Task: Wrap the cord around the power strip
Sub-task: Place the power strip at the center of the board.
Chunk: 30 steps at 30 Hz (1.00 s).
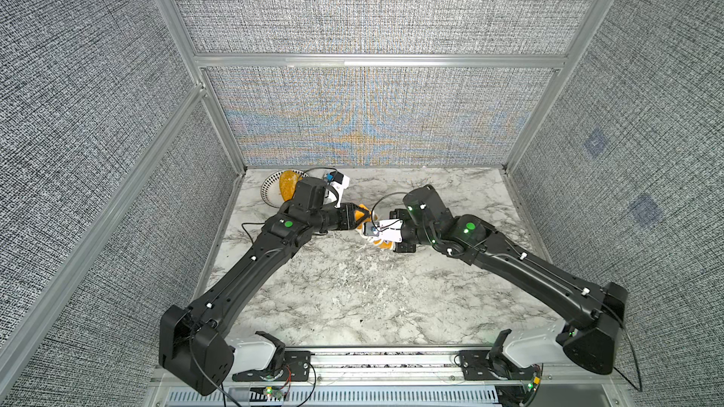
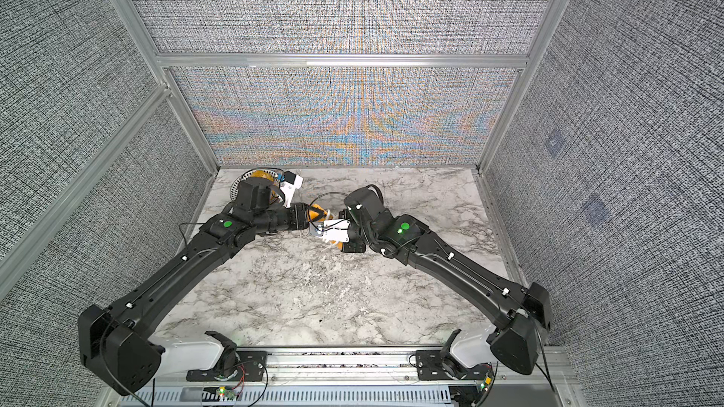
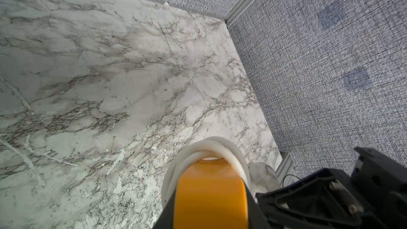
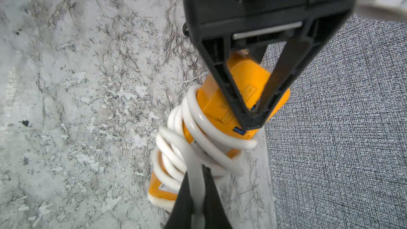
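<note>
At the far-left corner of the veined marble tabletop, a ribbed round plate carries an oval orange fruit. Near the middle, the left end effector is clamped on the smooth orange plastic power strip. The glossy, round white cord coils around the strip, and the right end effector is closed, pinching one strand.

The left arm and right arm angled inward, wrists nearly meeting; the left gripper clamped the strip, the right gripper pinched the cord.
</note>
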Each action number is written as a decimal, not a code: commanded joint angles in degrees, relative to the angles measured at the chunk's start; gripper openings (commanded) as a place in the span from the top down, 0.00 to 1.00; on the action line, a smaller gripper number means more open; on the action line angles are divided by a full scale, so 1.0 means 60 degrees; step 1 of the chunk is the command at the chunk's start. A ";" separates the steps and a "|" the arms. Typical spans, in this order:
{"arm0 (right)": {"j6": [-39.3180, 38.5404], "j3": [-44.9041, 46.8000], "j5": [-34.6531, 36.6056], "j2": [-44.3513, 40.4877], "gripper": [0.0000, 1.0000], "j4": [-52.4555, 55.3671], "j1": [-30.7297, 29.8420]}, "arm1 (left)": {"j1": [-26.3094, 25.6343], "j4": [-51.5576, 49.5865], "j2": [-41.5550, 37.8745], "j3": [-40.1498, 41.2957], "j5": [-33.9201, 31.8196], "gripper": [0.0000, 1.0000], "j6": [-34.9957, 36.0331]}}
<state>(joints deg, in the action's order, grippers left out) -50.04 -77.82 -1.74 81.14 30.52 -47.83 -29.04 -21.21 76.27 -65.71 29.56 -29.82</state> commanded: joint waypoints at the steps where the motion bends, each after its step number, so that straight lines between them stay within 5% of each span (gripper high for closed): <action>1: -0.0752 0.0101 0.0458 0.0070 1.00 -0.2367 0.0196 | -0.0001 -0.1598 0.0420 0.0268 0.1194 1.00 0.0871; 8: -0.1391 0.1243 -0.0847 0.0450 1.00 -0.3198 0.0676 | 0.0000 0.1102 0.1013 0.2006 0.2266 1.00 -0.0651; 23: -0.2115 0.2907 -0.1776 0.2064 0.99 -0.4916 0.1660 | 0.0161 0.3911 0.3359 0.3011 0.2655 1.00 -0.1089; 30: -0.2192 0.2936 -0.1732 0.2657 0.64 -0.5157 0.1888 | 0.0463 0.4607 0.3979 0.3350 0.2392 1.00 -0.1419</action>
<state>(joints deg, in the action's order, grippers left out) -62.89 -59.94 -16.34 96.14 5.58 -37.08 -26.35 10.90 98.91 -47.03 44.27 -41.45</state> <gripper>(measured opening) 0.331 0.332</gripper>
